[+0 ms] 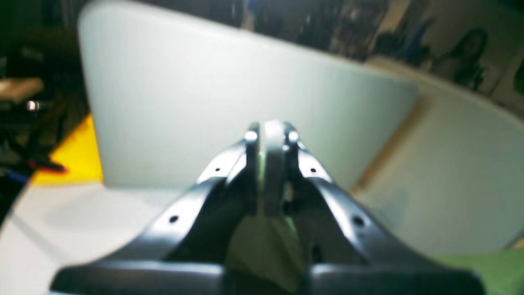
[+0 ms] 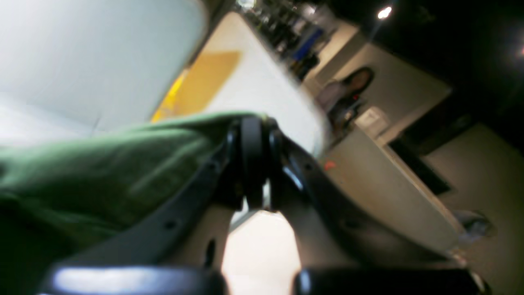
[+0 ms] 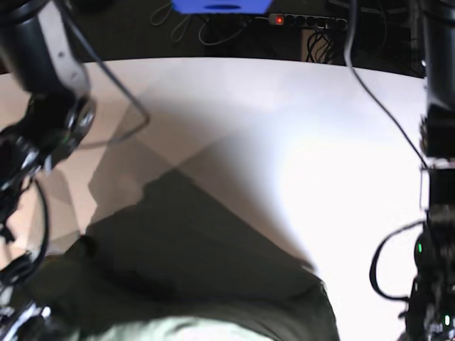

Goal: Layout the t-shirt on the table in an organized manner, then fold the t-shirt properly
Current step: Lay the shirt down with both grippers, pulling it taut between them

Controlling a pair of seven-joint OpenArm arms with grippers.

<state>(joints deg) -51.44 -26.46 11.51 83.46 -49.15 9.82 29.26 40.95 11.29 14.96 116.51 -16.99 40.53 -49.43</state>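
Both arms appear to be mid-lift, holding the t-shirt (image 3: pixel 213 277) up off the table (image 3: pixel 334 142) so it can be spread flat; judged step: layout, fold not yet begun. Right gripper (image 2: pixel 254 164): jaws pressed together on a bunched edge of the green cloth, which drapes away to the left of the fingertips in the right wrist view. Left gripper (image 1: pixel 272 164): jaws closed, a sliver of green showing between the fingers and more cloth at the lower right corner of that view, so it looks pinched on the t-shirt too, though the picture is blurred. In the base view the garment hangs as a dark sheet close under the camera, spanning the near edge of the table from the left corner toward the middle; the far edge and right side of the table lie bare. To do the step well: keep both pinches firm, hold the two grip points level and pulled apart so the cloth is taut, then carry it toward the table's middle and lower the hanging hem first, so that it lands unwrinkled. Risk: slack between the grippers would bunch the fabric.
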